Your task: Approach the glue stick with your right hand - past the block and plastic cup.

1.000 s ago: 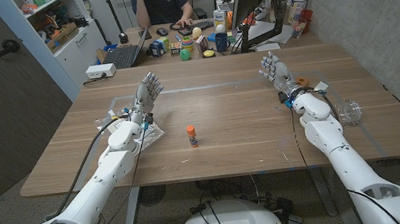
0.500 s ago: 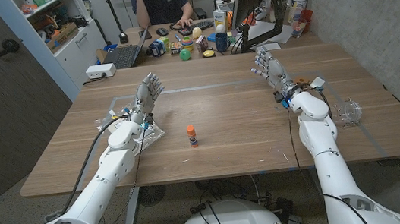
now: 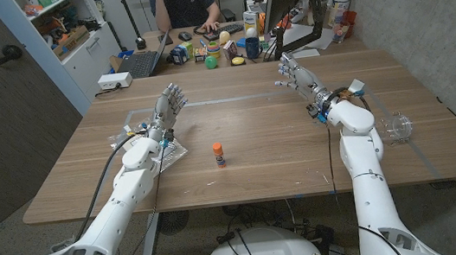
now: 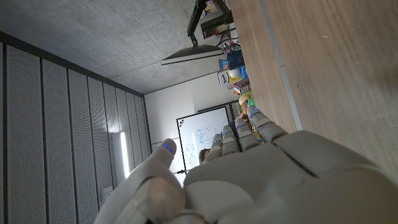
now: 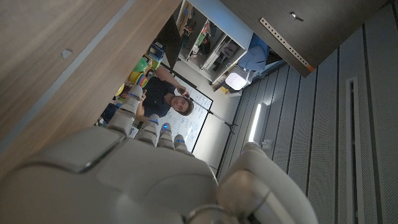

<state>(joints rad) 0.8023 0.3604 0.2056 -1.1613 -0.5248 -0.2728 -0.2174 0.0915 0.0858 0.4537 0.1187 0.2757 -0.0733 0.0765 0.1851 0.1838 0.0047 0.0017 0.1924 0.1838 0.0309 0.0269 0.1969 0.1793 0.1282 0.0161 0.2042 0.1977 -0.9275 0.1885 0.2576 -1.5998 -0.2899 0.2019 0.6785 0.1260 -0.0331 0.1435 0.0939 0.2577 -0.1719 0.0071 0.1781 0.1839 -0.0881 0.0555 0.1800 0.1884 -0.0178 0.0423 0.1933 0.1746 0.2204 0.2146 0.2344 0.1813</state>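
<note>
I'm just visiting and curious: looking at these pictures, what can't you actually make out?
- The block: in the head view I can't clearly make it out; the small white thing at the right wrist is a tag fixed to the arm.
- The glue stick: its label is too small to read in the head view.
- The plastic cup: clear, so whether it holds anything is unclear.
- The left hand blocks the table in the left wrist view.

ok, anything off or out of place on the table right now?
One thing: the clear plastic cup seems to lie tipped on its side near the table's right edge, nothing visibly spilled. The glue stick stands upright mid-table. Both the left hand and the right hand are empty, fingers spread.
</note>
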